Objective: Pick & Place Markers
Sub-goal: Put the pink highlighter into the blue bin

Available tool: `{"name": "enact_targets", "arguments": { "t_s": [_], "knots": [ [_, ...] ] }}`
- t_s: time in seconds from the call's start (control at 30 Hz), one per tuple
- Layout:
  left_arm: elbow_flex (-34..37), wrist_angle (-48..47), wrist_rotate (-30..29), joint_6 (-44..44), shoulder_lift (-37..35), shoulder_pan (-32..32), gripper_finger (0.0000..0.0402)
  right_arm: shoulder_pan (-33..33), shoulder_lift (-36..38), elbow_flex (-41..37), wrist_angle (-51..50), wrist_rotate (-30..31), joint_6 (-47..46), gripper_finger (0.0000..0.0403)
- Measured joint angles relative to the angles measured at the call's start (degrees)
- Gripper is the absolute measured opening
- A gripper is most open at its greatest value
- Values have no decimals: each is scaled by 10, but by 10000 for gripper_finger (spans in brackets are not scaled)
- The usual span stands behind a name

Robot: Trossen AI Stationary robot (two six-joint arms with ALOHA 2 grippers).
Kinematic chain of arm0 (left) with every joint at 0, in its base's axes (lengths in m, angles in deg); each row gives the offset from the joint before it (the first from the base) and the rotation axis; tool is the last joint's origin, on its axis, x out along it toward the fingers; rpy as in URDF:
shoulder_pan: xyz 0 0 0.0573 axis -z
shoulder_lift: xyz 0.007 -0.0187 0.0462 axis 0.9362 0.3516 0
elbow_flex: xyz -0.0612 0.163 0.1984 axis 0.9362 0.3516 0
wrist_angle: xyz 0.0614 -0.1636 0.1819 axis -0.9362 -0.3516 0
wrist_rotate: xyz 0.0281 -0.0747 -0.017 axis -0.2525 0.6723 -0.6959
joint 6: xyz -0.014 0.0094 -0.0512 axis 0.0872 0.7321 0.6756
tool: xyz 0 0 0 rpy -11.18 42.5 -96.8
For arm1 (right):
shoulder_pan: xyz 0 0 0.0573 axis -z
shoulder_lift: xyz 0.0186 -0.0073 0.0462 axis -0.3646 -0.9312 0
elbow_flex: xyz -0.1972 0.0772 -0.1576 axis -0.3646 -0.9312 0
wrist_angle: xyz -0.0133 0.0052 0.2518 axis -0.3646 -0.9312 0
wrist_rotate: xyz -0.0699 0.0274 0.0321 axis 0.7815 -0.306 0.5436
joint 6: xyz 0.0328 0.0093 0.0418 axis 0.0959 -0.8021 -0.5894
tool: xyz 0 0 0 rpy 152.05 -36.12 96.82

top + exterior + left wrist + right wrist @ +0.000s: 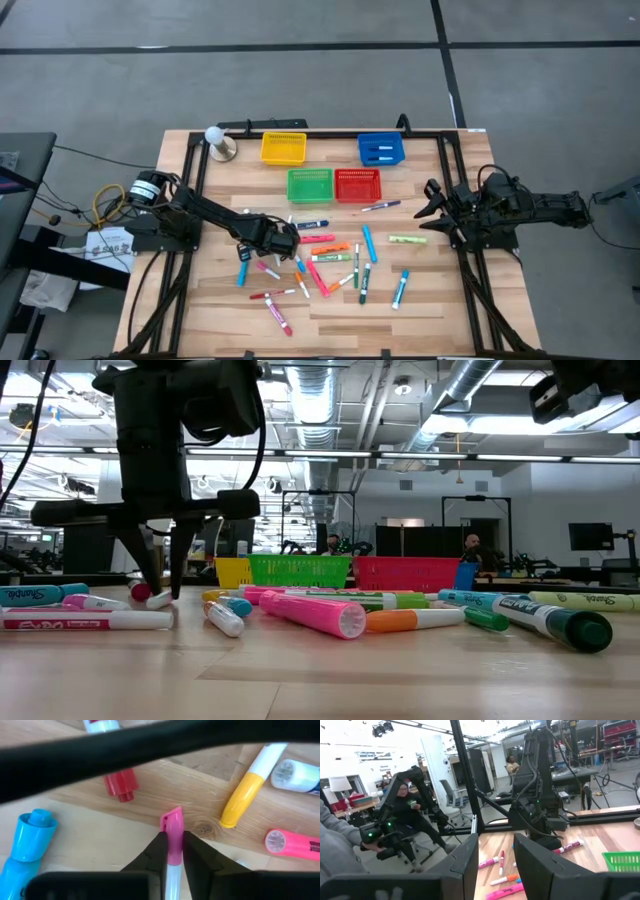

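Pink-capped marker (172, 827) pinched between the left gripper (172, 851) jaws, cap poking out past the tips, lying on the wooden tabletop (150, 790). Tight around it: red cap (120, 785) just ahead, blue marker (27, 837) to one side, yellow marker (242, 795) and pink marker (292, 844) to the other. Marker barrel showing between the jaws. Rest of the markers (330, 258) scattered mid-table. Right gripper (432, 208) parked at the right side of the table, jaws partly apart, holding nothing.
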Motion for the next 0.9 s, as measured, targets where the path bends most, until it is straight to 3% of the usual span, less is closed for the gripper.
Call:
{"name": "enact_targets", "arguments": {
  "t_s": [0.43,0.7,0.9],
  "knots": [
    [1,-2,21,-47,-43,4,21,0,0,0,1,0,-66,113],
    [0,-22,-27,-53,-119,12,6,0,0,0,1,0,-71,113],
    [0,6,-17,-85,-104,17,6,0,0,0,1,0,-71,113]
  ]
}}
